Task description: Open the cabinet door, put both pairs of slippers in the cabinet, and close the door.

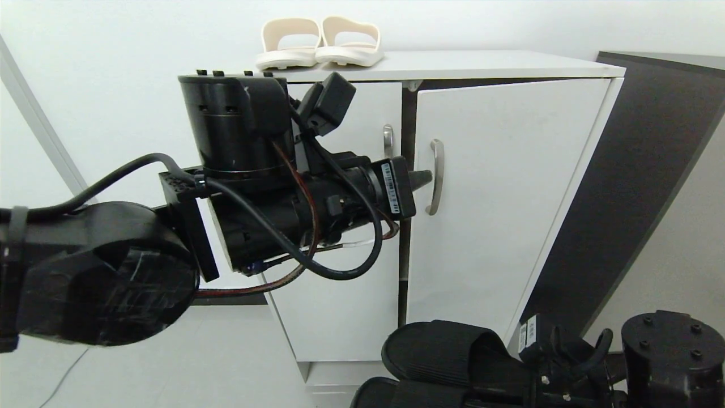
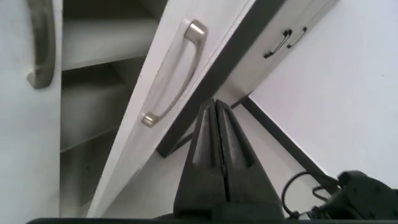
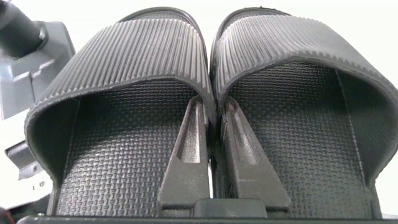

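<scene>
Hovering in front of the white cabinet [image 1: 510, 63], the left tool [image 1: 422, 179] [image 2: 215, 112] is clenched, its fingers [image 2: 202, 146] pressed flat together with nothing between them. Just beyond its tip stands the right door's handle [image 1: 435, 177] [image 2: 176, 73], a curved metal bar. Whether tip and bar touch I cannot tell: the head view has them meeting, while the left wrist view leaves a little room. The right door [image 1: 498, 204] [image 2: 124, 165] that carries this bar stands slightly ajar, with a dark gap along the edge nearest the tool. Through that gap the left wrist view shows pale shelves [image 2: 106, 40] inside. On the other side of the gap from the tool's tip is the left door [image 1: 340, 300], shut, with its own handle [image 1: 388, 140] [image 2: 39, 46] a little higher than the tool.

Well above the left tool, on the cabinet's top, a pair of cream slippers [image 1: 320, 42] sits side by side, the two touching each other.

Lower down and nearer the robot, the right tool [image 3: 214, 109] is grasping the pair of black slippers [image 1: 447, 351] [image 3: 137, 81]. Its fingers [image 3: 186, 158] reach in under the ribbed straps, one into each slipper (the two inner side walls are pinched between them), so the pair is held together. In the head view this pair hangs in front of the cabinet's foot, well below the left tool.
</scene>
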`<state>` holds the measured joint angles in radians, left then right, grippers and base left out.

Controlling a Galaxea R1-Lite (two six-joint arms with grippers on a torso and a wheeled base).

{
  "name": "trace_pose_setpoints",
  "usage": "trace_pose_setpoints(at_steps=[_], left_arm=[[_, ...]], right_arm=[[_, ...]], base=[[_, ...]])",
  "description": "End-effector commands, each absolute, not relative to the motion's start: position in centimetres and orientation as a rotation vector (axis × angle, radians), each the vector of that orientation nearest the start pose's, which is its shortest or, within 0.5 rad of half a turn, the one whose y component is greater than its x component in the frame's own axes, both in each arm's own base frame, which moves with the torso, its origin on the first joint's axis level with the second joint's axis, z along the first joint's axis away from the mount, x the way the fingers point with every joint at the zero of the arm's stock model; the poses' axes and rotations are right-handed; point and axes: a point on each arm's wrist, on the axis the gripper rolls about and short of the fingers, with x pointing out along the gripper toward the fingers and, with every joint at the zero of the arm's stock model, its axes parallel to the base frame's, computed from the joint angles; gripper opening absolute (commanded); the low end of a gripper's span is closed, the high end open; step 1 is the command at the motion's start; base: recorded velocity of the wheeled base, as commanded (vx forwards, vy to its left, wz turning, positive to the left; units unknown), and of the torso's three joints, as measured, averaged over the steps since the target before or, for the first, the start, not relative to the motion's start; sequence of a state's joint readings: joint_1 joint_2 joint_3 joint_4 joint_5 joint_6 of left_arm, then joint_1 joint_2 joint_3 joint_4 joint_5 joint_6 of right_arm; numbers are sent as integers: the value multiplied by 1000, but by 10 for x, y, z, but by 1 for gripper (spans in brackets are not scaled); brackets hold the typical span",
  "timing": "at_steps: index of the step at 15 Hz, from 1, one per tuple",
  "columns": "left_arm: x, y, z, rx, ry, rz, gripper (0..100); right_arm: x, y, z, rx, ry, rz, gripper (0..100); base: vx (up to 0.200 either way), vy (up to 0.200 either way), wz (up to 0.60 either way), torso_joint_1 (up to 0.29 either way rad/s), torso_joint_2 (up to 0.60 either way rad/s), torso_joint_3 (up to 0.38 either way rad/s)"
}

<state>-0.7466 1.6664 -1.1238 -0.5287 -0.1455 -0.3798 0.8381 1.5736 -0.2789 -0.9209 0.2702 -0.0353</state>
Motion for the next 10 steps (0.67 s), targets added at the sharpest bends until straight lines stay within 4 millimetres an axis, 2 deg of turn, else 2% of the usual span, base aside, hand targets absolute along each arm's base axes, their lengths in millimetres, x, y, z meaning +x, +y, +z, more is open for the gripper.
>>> trace_pose_setpoints(at_steps=[1, 4, 10], left_arm=[[235, -207, 278, -360, 158, -850, 0], [256, -200, 274, -363, 151, -827, 0], [297, -220, 270, -395, 128, -813, 0]], right_arm=[[137, 162, 113, -157, 360, 1110, 0], [137, 162, 113, -167, 356, 1113, 0], [132, 162, 109, -177, 371, 1131, 0]], base=[[0, 0, 0, 0, 0, 0], [0, 0, 0, 0, 0, 0], [0, 0, 0, 0, 0, 0]])
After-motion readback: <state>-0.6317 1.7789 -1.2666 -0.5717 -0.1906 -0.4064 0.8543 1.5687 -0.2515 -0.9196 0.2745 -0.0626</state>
